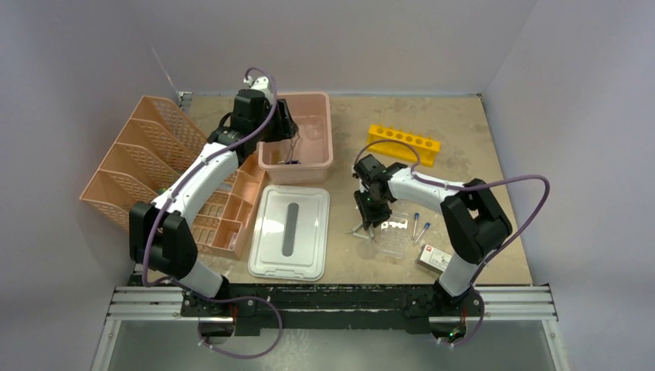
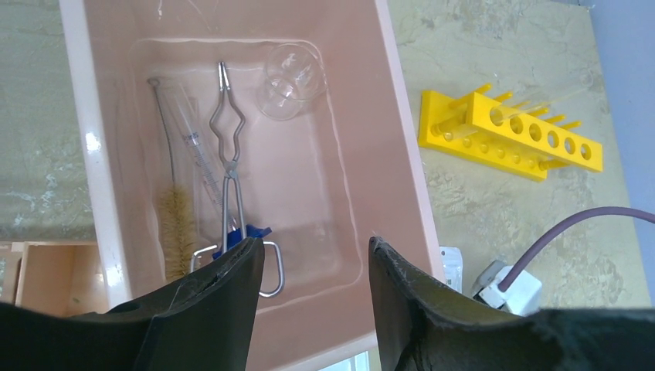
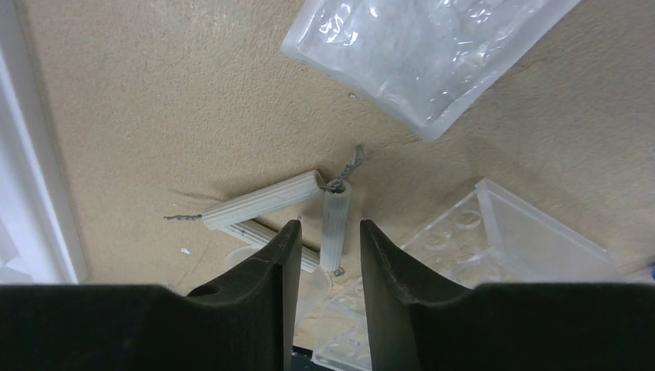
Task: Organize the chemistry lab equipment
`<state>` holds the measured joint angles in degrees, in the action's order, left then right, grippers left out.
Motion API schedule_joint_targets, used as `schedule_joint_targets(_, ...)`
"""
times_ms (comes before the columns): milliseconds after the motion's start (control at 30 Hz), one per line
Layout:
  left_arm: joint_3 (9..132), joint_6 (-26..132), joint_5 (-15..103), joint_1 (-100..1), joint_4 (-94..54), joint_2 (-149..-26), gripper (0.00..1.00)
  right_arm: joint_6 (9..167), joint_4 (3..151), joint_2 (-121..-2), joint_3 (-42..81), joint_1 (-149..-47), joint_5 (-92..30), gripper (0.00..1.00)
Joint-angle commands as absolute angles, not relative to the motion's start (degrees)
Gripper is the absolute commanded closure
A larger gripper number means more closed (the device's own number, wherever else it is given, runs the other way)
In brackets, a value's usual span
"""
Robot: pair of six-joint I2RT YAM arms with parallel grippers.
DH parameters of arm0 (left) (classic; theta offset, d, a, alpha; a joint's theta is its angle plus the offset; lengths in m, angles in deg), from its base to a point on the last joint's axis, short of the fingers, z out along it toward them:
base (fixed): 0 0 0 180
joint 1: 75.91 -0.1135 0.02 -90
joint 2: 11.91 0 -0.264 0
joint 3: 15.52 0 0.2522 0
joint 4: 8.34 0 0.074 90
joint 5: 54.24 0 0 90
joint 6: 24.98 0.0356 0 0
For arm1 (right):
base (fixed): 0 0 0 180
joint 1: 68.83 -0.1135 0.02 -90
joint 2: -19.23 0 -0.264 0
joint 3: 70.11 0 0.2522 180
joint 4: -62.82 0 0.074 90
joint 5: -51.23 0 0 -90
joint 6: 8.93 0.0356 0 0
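While left gripper (image 2: 314, 246) gapes wide over the pink tub (image 2: 367, 116), right gripper (image 3: 330, 226) sits narrow around a clay triangle (image 3: 266, 199) on tan tabletop (image 3: 154, 100), grip unclear.

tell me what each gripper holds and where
Left gripper: nothing, open above the pink plastic tub. Right gripper straddles one white ridged rod of the wire triangle; grip unclear.

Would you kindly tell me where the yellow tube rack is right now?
In the top view, the yellow tube rack lies on the far right half of the table, a little to the right of the pink tub.
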<state>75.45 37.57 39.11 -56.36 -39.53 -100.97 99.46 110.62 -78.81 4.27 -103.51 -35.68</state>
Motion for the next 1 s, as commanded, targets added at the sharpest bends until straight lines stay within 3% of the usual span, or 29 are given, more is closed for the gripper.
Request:
schedule_joint_targets(0, 75.75, 37.61, 36.69, -56.22, -37.28, -97.34, 0.48, 99.31, 111.77, -79.21, 4.50, -104.36, -35.41, 0.64)
schedule_joint_targets(200, 76.29, 38.64, 35.93, -56.23, -37.39, -96.33, 0.48, 99.85, 110.24, -81.67, 5.42, -104.82, -38.49, 0.70)
schedule_joint_targets(567, 73.49, 37.88, 28.15, -56.18, -33.27, -91.81, 0.49, 102.00, 105.96, -82.56, 5.99, -108.25, -49.26, 1.00)
schedule_joint_targets(967, 70.43, 35.04, 34.43, -56.19, -28.54, -90.50, 0.48, 99.36, 97.51, -62.03, 7.86, -107.99, -52.85, 1.00)
